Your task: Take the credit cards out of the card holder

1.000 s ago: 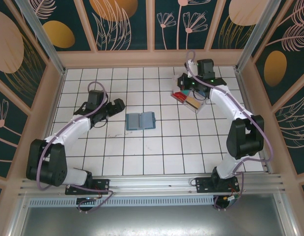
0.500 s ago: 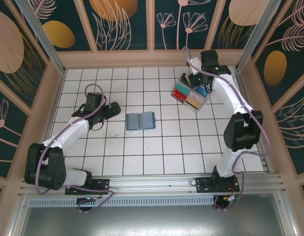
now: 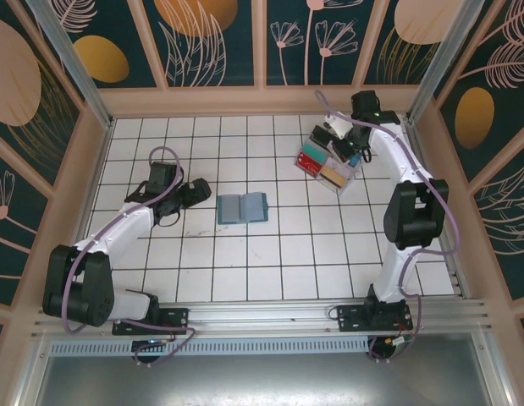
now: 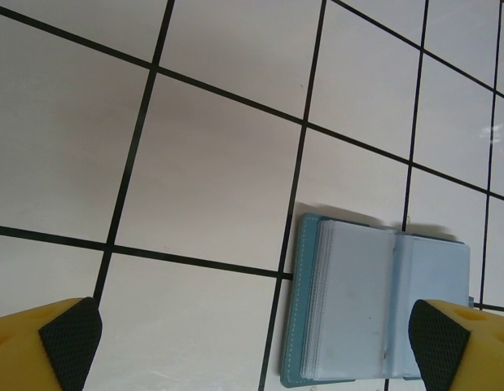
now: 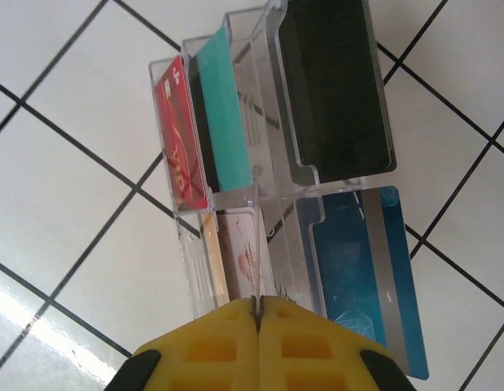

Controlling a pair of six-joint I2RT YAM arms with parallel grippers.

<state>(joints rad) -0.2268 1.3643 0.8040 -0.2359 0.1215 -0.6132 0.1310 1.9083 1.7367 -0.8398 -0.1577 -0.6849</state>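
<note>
The left gripper (image 4: 256, 350) hangs with fingers spread wide over the white tiles (image 4: 211, 179), the teal card holder (image 4: 382, 301) lying open just ahead of its tips; farther off, the right gripper (image 5: 258, 322) is clenched tight above a clear tray (image 5: 190, 277), the pale pink-white card (image 5: 238, 244) just beyond its tips, the red-and-white card (image 5: 180, 138) ahead to their left

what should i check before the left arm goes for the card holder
1. Left gripper open: ok.
2. Card holder lying open and flat: ok.
3. Holder centred in front of the left gripper: not ok, it sits off to one side.
4. Holder's slots emptied: cannot tell.
5. Right gripper shut, above the tray, away from the holder: ok.
</note>
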